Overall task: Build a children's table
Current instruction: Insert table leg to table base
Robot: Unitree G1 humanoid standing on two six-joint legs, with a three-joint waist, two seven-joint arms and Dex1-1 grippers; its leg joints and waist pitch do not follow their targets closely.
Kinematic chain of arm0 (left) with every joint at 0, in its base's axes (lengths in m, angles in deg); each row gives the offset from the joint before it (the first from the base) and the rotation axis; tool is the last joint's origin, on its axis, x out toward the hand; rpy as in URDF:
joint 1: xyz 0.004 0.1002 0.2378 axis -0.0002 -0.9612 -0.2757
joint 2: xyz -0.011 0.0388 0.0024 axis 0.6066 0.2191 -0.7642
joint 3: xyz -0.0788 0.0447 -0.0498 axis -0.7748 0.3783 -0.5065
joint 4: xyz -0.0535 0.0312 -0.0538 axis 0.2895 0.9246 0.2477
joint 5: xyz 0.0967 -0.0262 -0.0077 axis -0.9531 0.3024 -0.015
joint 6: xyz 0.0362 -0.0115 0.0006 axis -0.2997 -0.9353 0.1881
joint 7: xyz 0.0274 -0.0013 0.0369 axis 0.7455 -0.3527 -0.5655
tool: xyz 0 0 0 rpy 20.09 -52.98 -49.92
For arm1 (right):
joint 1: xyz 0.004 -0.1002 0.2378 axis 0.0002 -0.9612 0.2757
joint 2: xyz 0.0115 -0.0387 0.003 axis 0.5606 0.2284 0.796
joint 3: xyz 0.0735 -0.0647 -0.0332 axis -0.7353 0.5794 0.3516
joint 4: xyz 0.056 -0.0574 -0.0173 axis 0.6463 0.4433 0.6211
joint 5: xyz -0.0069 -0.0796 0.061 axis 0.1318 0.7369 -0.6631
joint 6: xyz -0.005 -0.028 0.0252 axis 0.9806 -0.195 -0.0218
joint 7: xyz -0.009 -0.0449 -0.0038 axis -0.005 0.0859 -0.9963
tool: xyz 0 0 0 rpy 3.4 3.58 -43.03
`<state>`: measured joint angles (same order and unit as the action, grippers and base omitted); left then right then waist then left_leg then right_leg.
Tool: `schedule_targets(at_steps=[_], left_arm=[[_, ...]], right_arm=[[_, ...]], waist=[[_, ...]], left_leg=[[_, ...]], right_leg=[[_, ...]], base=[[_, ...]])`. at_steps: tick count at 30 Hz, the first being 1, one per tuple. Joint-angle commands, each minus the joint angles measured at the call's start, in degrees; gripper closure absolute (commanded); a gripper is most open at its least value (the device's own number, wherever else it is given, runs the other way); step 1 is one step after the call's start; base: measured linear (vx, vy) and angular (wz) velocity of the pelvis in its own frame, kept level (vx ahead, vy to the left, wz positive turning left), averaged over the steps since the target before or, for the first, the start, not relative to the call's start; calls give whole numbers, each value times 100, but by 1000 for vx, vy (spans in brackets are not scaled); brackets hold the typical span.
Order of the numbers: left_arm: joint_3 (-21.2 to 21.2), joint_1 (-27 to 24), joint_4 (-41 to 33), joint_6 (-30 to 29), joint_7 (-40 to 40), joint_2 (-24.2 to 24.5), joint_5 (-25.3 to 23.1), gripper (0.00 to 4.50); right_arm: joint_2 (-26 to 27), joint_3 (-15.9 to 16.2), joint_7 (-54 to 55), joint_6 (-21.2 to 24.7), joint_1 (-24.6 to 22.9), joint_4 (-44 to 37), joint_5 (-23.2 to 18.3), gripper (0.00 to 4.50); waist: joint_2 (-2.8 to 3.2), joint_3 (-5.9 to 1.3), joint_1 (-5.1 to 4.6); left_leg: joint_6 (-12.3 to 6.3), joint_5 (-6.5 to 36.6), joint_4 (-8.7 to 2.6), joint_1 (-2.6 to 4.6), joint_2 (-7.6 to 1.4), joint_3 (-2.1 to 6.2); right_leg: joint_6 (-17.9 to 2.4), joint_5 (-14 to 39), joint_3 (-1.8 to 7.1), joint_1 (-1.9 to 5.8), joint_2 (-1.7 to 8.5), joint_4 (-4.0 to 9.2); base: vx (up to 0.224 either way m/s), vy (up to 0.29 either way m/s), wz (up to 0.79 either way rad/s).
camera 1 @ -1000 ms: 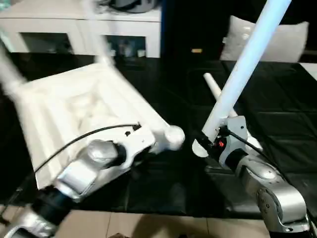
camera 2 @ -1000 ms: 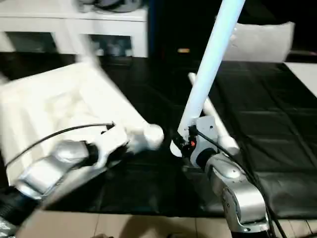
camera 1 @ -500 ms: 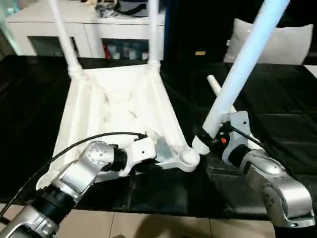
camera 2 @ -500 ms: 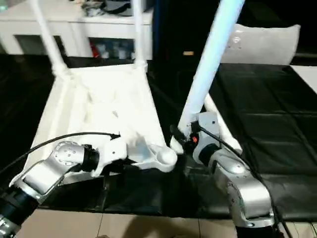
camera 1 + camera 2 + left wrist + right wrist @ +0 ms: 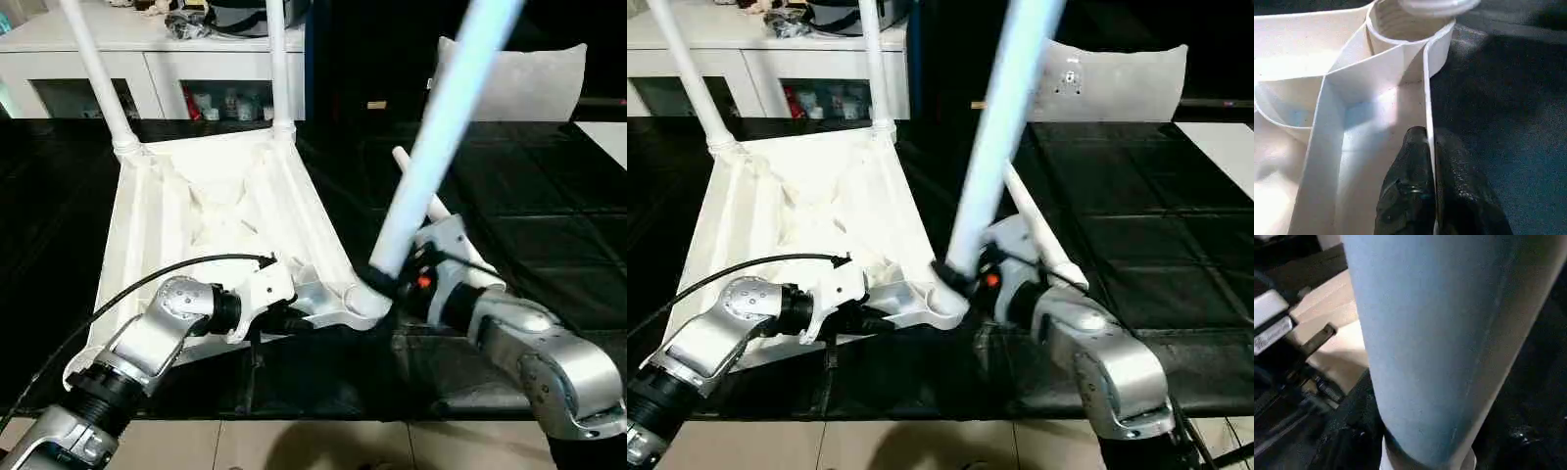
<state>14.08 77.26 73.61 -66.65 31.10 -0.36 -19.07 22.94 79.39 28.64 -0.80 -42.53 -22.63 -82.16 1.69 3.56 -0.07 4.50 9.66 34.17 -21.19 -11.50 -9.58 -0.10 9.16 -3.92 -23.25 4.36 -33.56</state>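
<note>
Table top [image 5: 216, 211] upside down, two legs [image 5: 96, 73] fitted, left end effector [image 5: 1431, 147] pinching its rim, right end effector [image 5: 392, 284] gripping third leg [image 5: 441, 132], fourth leg [image 5: 416, 186] lying

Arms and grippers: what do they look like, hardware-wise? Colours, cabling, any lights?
Both forearms are silver metal with rounded joint housings and black ribbed collars. The left arm has a white bracket at the wrist and a loose black cable arching over it. The right arm shows a small red-orange light near the wrist and a thin black cable. The left gripper's fingers are glossy black and textured.

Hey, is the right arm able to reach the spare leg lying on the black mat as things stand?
Probably not: the right gripper is shut on another leg, though the spare leg lies just behind it.
</note>
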Motion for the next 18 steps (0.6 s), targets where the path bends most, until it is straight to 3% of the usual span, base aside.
schedule_targets(at_steps=[1, 9, 14, 17, 18], left_arm=[[-31, 13, 115, 235, 58, -64, 30, 450], [51, 43, 110, 535, 485, 9, -36, 450], [138, 138, 212, 858, 819, 85, -149, 450], [128, 189, 278, 960, 923, 88, -157, 450], [121, 230, 330, 978, 919, 75, -179, 450]], right_arm=[[-35, 83, -103, 76, 180, 52, -58, 259], [-31, 311, -278, 162, 470, 520, 62, 259], [-216, 459, -418, 230, 577, 698, 170, 259], [-238, 433, -472, 245, 589, 732, 132, 259], [-248, 426, -511, 284, 590, 730, 90, 259]], waist=[[-125, -320, -8], [-149, -320, -9], [-135, -311, 33], [-156, -322, 41], [-137, -319, 55]], left_leg=[[-8, 2198, -356, 108, 9, 49], [-8, 2247, -362, 113, -4, 56], [38, 2369, -400, 182, -53, 53], [53, 2363, -419, 143, -56, 59], [48, 2350, -424, 154, -61, 59]], right_leg=[[45, 4085, 83, 102, 275, 698], [0, 4091, 69, 110, 304, 708], [-151, 3876, 112, 81, 306, 682], [-189, 3751, 126, 117, 319, 652], [-222, 3705, 138, 110, 323, 645]], base=[[0, 0, 0], [0, 0, 0], [0, 0, 0], [0, 0, 0], [0, 0, 0]])
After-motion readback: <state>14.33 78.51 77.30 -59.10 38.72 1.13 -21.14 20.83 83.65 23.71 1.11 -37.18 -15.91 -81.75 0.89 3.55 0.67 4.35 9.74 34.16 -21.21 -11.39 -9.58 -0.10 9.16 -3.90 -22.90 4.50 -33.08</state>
